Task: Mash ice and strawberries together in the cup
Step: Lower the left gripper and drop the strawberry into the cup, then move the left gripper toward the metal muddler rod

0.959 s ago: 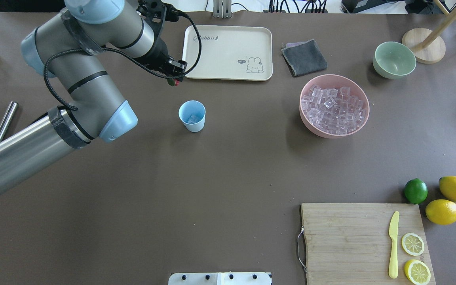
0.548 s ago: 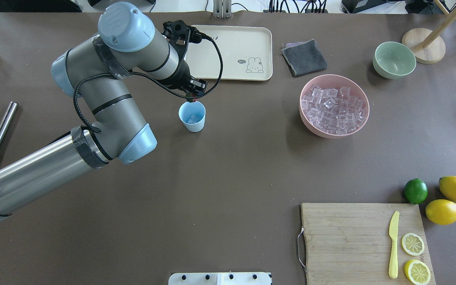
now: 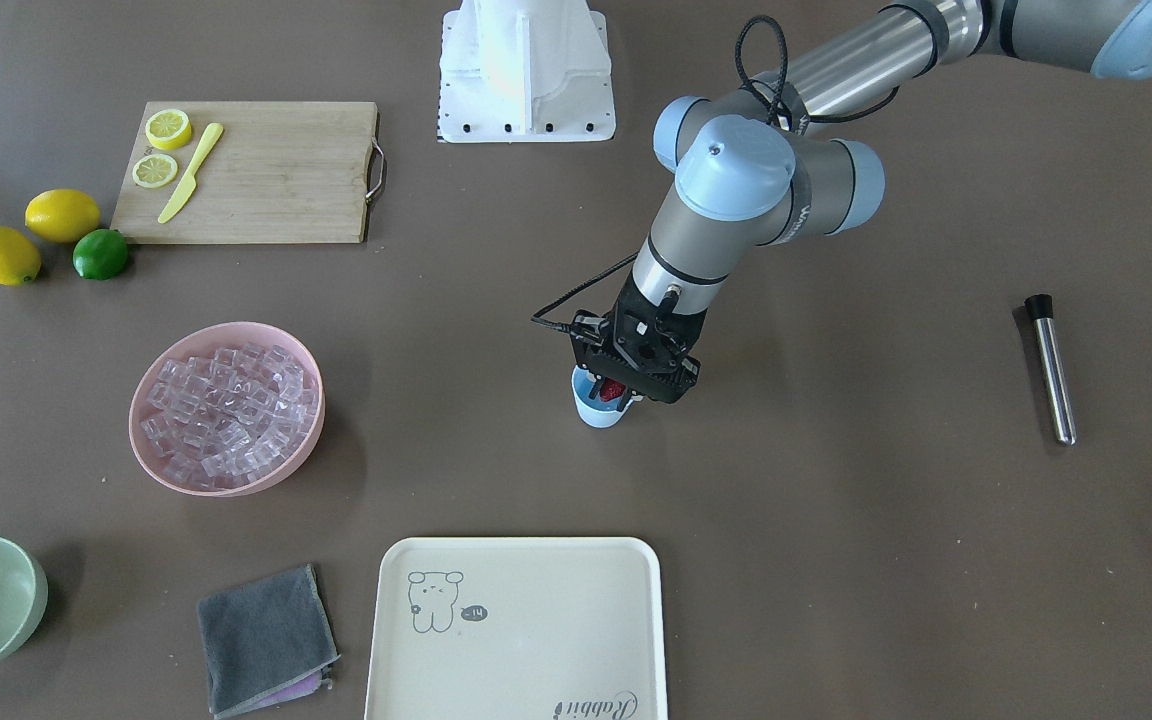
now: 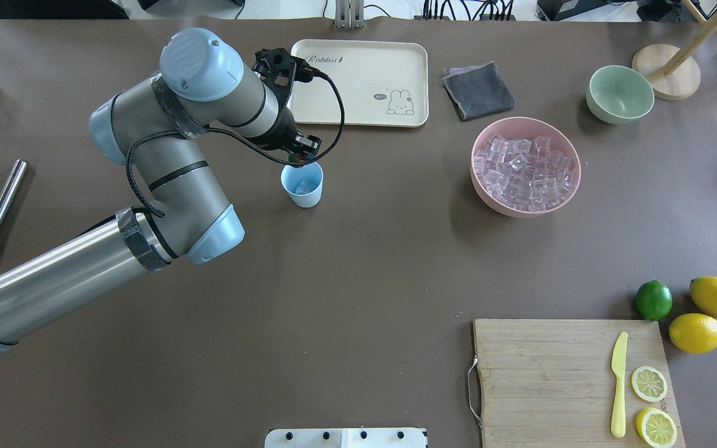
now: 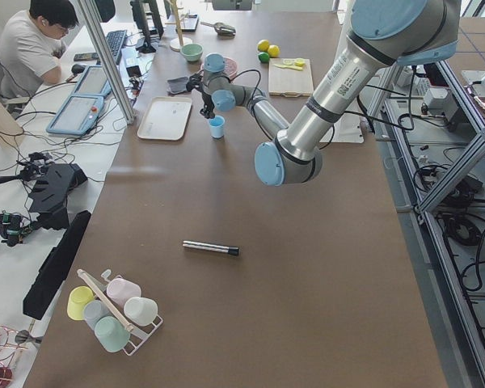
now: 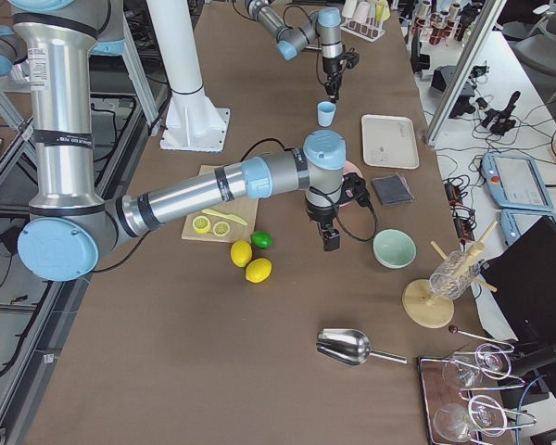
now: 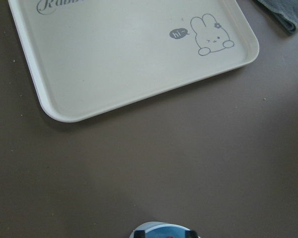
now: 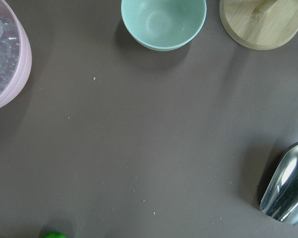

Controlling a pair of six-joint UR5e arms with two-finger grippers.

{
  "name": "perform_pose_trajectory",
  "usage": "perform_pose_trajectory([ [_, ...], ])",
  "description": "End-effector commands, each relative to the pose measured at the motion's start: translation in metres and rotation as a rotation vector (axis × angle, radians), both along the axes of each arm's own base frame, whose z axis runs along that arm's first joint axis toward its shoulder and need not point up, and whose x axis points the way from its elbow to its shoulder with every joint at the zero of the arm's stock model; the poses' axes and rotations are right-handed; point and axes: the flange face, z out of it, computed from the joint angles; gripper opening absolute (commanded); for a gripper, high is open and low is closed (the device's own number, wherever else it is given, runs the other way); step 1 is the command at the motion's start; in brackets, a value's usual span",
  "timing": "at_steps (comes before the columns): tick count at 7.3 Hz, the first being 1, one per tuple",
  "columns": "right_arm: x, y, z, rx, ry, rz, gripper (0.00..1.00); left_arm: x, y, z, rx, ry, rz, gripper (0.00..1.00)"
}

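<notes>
Front-facing: we see the left claw [image 3: 620,393] closed tight on the strawberry [image 3: 612,389], right over the cup [image 3: 593,413], which stands mid-desk toward the operators' edge. Overhead: ice [image 4: 302,185] lies inside the cup, and more fills the pink bowl [image 4: 523,212]. Exterior right: the right claw [image 6: 331,242] hangs near the pale green bowl [image 6: 394,248]; we cannot tell how far open it is.

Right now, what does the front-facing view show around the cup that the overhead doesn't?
Front-facing only: the strawberry, its red body between the left gripper's fingers, at the cup's mouth; overhead gives just a speck of it. Overhead only: ice lying in the cup, hidden by the gripper from the front. Both: the cup upright, the gripper over its rim, the pink bowl full of ice.
</notes>
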Motion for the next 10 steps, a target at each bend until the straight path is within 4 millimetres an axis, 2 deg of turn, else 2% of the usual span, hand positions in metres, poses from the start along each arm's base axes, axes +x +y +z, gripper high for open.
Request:
perform_pose_trajectory([
  [1,0.000,-0.001,-0.001,0.002,-0.001,0.000,0.97,0.004,0.003,0.004,-0.002,-0.003,0.006,0.25],
  [2,0.000,0.000,-0.001,0.002,-0.001,0.000,0.97,0.009,0.007,0.005,-0.004,-0.004,0.015,0.41],
  [3,0.000,-0.001,0.000,0.000,-0.001,0.000,0.97,0.009,0.007,0.012,-0.007,-0.013,0.017,0.62],
  [4,0.000,-0.001,-0.002,-0.002,-0.004,0.004,0.97,0.006,0.009,0.034,-0.025,-0.034,0.017,0.70],
  [6,0.000,0.000,-0.005,-0.006,-0.006,0.012,0.96,-0.010,0.000,0.033,-0.025,-0.027,-0.003,0.83],
  [7,0.000,0.001,-0.005,-0.007,-0.007,0.014,0.96,-0.027,-0.011,0.031,-0.026,-0.022,-0.025,0.83],
  [8,0.000,0.000,-0.003,-0.011,-0.006,0.014,0.96,-0.072,-0.041,0.045,-0.033,-0.025,-0.046,0.83],
  [9,0.000,0.001,-0.005,-0.008,-0.006,0.014,0.96,-0.151,-0.076,0.089,-0.038,-0.039,-0.026,0.83],
  [10,0.000,0.002,-0.005,-0.007,-0.008,0.014,0.96,-0.206,-0.092,0.131,-0.071,-0.057,-0.047,0.83],
])
